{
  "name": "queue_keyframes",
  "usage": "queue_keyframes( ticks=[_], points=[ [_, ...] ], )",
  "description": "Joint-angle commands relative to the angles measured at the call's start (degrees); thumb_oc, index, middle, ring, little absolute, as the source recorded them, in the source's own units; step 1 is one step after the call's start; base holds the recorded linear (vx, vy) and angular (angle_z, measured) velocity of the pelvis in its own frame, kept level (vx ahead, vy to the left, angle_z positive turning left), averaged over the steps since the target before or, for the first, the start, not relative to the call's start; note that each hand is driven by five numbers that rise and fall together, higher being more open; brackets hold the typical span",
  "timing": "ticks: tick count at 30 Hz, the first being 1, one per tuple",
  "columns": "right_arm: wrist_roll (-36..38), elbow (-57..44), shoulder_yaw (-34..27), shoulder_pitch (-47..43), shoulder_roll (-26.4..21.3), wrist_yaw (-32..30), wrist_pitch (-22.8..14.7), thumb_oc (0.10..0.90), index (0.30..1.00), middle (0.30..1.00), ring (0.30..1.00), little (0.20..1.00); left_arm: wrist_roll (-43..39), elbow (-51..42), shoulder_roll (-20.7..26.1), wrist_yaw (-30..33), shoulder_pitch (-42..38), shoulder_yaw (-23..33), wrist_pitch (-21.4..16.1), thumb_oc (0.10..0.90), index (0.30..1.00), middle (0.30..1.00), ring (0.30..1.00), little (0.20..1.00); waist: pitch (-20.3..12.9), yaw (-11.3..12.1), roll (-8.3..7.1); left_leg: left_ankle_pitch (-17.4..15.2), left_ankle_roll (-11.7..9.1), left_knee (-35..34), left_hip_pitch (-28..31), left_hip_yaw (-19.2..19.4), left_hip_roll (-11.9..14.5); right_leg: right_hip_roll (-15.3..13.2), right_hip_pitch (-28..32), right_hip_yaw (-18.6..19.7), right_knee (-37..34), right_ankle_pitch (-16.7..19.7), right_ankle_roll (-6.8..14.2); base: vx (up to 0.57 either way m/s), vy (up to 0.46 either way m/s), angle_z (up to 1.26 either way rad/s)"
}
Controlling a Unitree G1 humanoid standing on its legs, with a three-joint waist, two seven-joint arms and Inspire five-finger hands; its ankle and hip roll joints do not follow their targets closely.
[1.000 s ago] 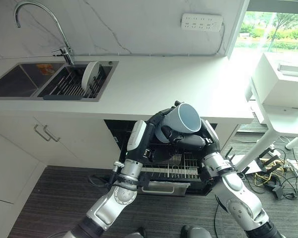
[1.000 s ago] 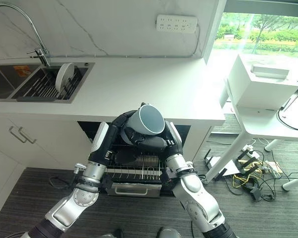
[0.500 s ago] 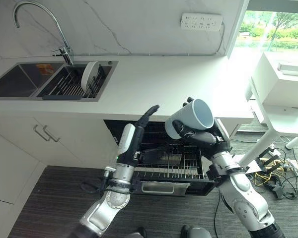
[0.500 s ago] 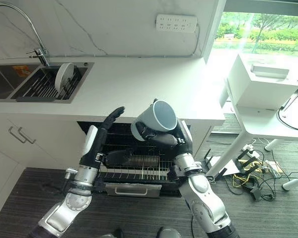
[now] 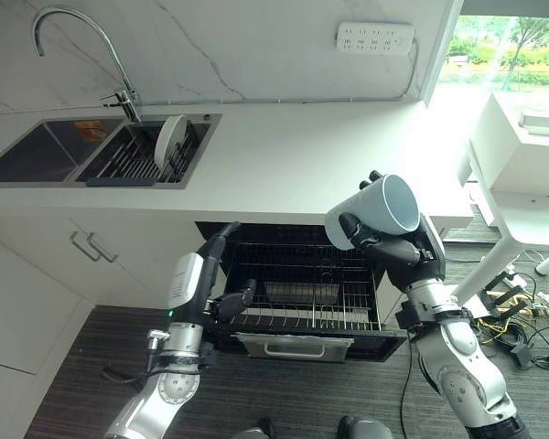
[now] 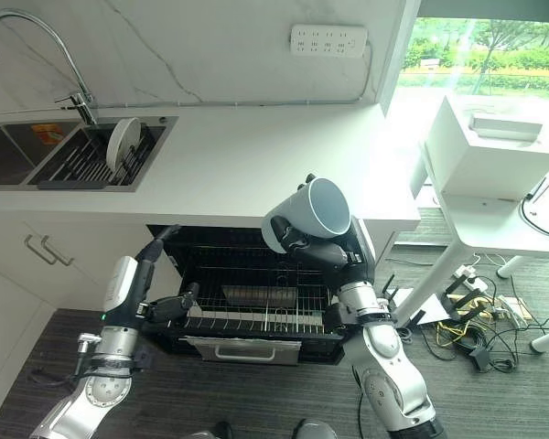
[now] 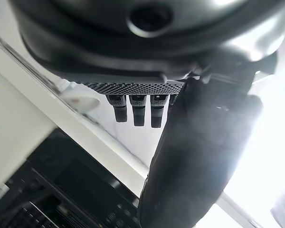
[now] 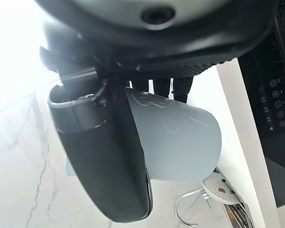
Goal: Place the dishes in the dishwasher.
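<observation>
Right hand (image 5: 391, 249) grips the pale blue mug (image 5: 373, 212), mouth tilted up and sideways, held directly above the pulled-out dishwasher rack (image 5: 302, 297) (drop is straight down). Left hand (image 5: 221, 265), fingers straight, empty, at the rack's left edge.

Pale blue mug (image 5: 373, 213) tilted above open dishwasher (image 5: 302, 288); white plate (image 5: 168, 139) apparently upright in sink rack.

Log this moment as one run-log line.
right hand: shut on cup, above pulled-out dishwasher rack | left hand: open, at rack's left side | plate: upright in sink rack
</observation>
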Motion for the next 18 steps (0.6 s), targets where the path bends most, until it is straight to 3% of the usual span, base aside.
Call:
queue_keyframes(
  ticks=[1, 5, 8, 10, 18],
  points=[
    [-2.5, -4.0, -3.5, -3.3, 1.0, 4.8, -3.5, 0.400, 0.300, 0.300, 0.300, 0.300, -12.0, -6.2, 1.2, -1.8, -4.3, 5.7, -5.2, 0.800, 0.900, 0.900, 0.900, 0.900, -2.4, 0.5, -1.57, -10.3, -0.6, 4.6, 1.0, -2.8, 2.1, -2.2, 6.2, 0.2, -6.9, -1.0, 6.4, 0.00, 0.004, 0.05],
    [-3.8, -3.2, -4.5, -1.8, 0.9, 6.7, -1.2, 0.400, 0.300, 0.300, 0.300, 0.300, -21.0, -9.0, -0.3, -8.2, -3.6, 8.5, -3.3, 0.800, 0.900, 0.900, 0.900, 0.900, -2.2, 0.4, -1.76, -10.1, -0.7, 4.6, 0.8, -3.1, 2.1, -2.2, 6.2, -0.1, -6.9, -1.0, 6.4, 0.01, -0.004, 0.12],
    [-3.8, -2.5, -5.8, -1.2, 0.4, 8.3, 0.7, 0.400, 0.300, 0.300, 0.300, 0.300, -31.5, -10.9, -1.9, -20.1, -3.3, 9.1, 3.9, 0.800, 0.900, 0.900, 0.900, 0.900, -1.8, 0.0, -1.78, -9.9, -0.7, 4.6, 0.6, -3.2, 2.2, -2.1, 6.0, -0.1, -6.9, -1.0, 6.4, 0.00, -0.002, 0.11],
    [-3.1, -2.6, -6.7, -0.6, -1.1, 9.7, 1.9, 0.400, 0.300, 0.300, 0.300, 0.300, -32.6, -13.2, -0.2, -29.9, -3.4, 7.8, 9.0, 0.800, 0.900, 0.900, 0.900, 0.900, -1.4, -0.7, -1.22, -9.6, -0.8, 4.6, 0.5, -2.8, 2.4, -1.9, 5.7, 0.2, -6.9, -0.8, 6.6, 0.00, 0.000, 0.00],
    [-1.4, -2.6, -6.4, -0.9, -4.5, 11.5, 1.8, 0.400, 0.300, 0.300, 0.300, 0.300, -32.5, -12.6, 8.0, -44.3, -8.6, 3.2, 18.7, 0.800, 0.900, 0.900, 0.900, 0.900, -1.3, -2.6, -0.03, -9.4, -1.0, 4.6, 1.0, -1.4, 3.0, -1.5, 5.4, 1.1, -6.9, -0.6, 7.2, -0.01, 0.017, -0.05]
  ],
)
